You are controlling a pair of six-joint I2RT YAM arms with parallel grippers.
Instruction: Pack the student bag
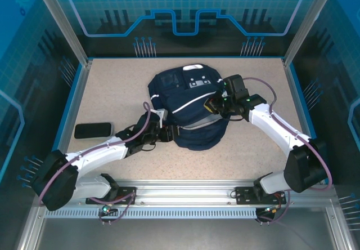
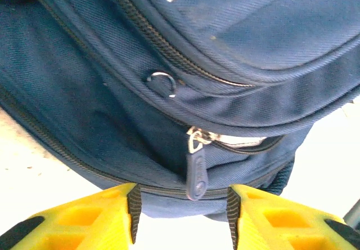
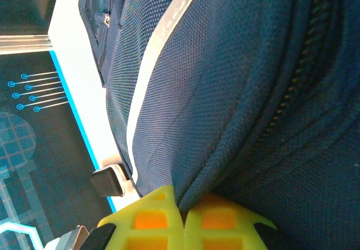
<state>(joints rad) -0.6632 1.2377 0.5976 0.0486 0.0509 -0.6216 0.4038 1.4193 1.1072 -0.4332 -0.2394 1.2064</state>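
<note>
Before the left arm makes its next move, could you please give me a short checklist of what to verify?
1. Left gripper jaws apart: ok.
2. Zipper pull between its fingers, hanging free and ungripped: ok.
3. Right gripper shut on a fold of the student bag: ok.
4. Zipper fully closed: not ok, a gap shows to the right of the pull.
5. Everything packed: cannot tell; a black flat object lies on the table, left of the bag and apart from it.
</note>
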